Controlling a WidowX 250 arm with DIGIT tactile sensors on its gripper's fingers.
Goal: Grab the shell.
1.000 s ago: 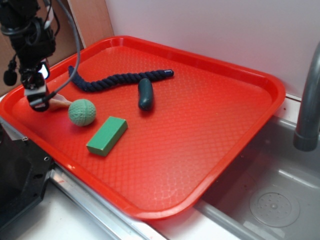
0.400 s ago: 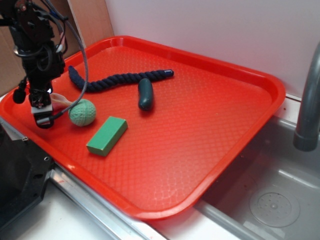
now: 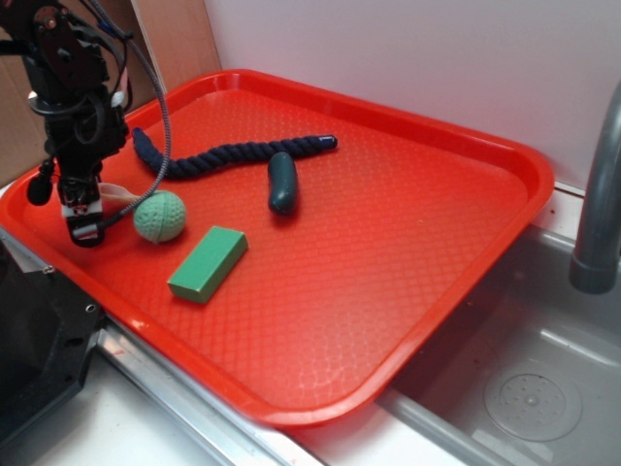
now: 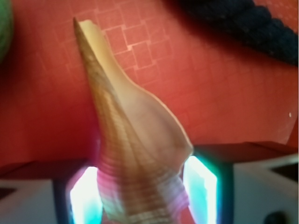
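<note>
The gripper [image 3: 82,218] stands low at the left edge of the red tray [image 3: 408,243], pointing down, and its black arm [image 3: 73,87] with cables rises above it to the top left corner of the exterior view. In the wrist view the gripper [image 4: 140,196] has one finger [image 4: 81,196] on the left and one on the right of the wide end of the shell [image 4: 135,154], both lit in a pale blue-green colour. The fingers are very close to the sides of the shell, but I cannot tell whether they already press on it or whether a thin gap is left. The shell is tan and cream with fine ridges; its wide end is between the fingers and its pointed tip reaches away from the gripper over the tray surface. In the exterior view only a small cream part of the shell [image 3: 118,194] shows, just beside the gripper. The green ball [image 3: 159,216] lies just to the right of the shell, touching it or nearly so; in the wrist view only a green edge shows at the upper left. A dark blue rope [image 3: 233,155] lies curved behind them, and part of it crosses the upper right corner of the wrist view. Near the rope's right end is a dark green long object [image 3: 282,182], and in front of the ball lies a green block [image 3: 208,263]. To the right of the tray there is a grey sink [image 3: 534,388] with a faucet [image 3: 597,194].
</note>
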